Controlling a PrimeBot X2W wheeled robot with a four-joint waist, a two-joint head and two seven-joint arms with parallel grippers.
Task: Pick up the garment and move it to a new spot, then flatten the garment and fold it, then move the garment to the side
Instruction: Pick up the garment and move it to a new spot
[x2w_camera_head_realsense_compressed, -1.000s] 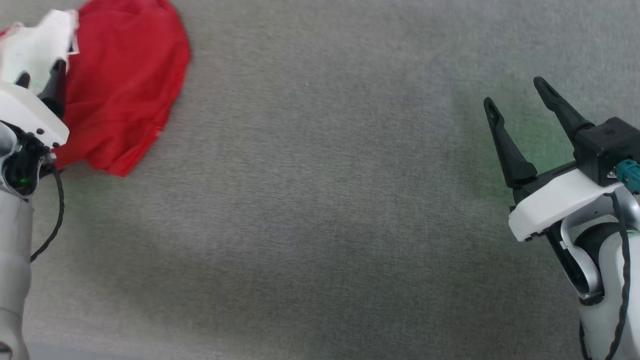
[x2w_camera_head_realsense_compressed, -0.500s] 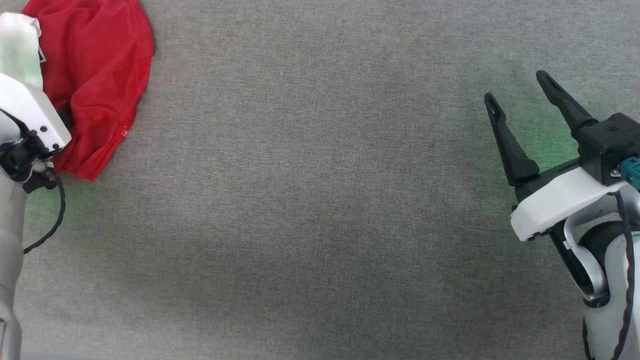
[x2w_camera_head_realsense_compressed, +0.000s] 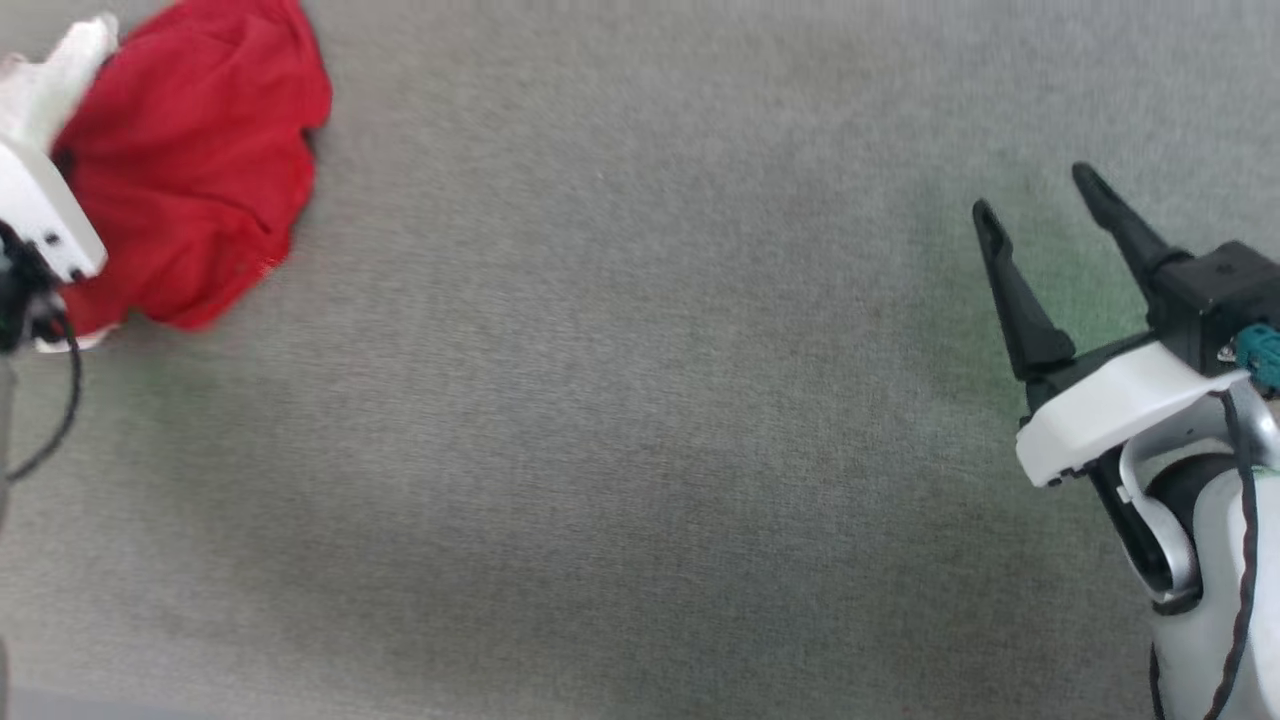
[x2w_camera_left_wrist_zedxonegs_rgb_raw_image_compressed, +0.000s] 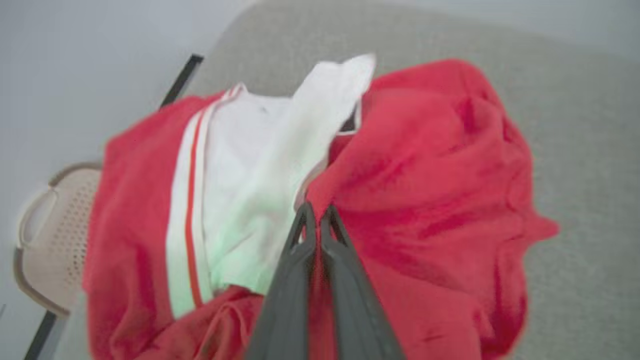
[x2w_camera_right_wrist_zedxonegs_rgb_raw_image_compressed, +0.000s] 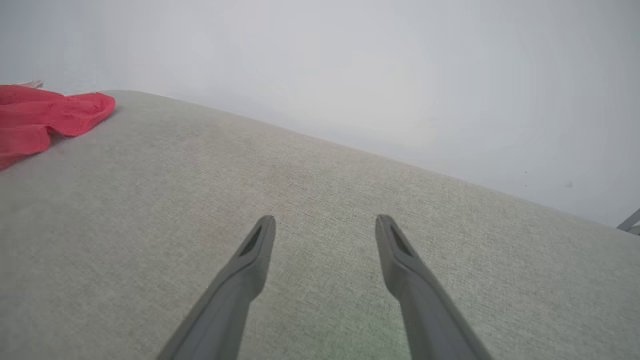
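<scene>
Two grippers: the left gripper (x2w_camera_left_wrist_zedxonegs_rgb_raw_image_compressed: 314, 212) is pinched tight on the crumpled shirt (x2w_camera_head_realsense_compressed: 190, 170) at upper left; the right gripper (x2w_camera_head_realsense_compressed: 1035, 192), at right, stands wide open, empty.

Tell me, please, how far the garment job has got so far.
Done: nothing finished yet; the garment is crumpled at the left edge of the grey surface. In hand: the left gripper is shut on its fabric. Left: moving, flattening, folding, setting aside; the right gripper stands open.

The red garment (x2w_camera_head_realsense_compressed: 200, 170), white striped-trim sleeve showing, is crumpled in a heap.
</scene>
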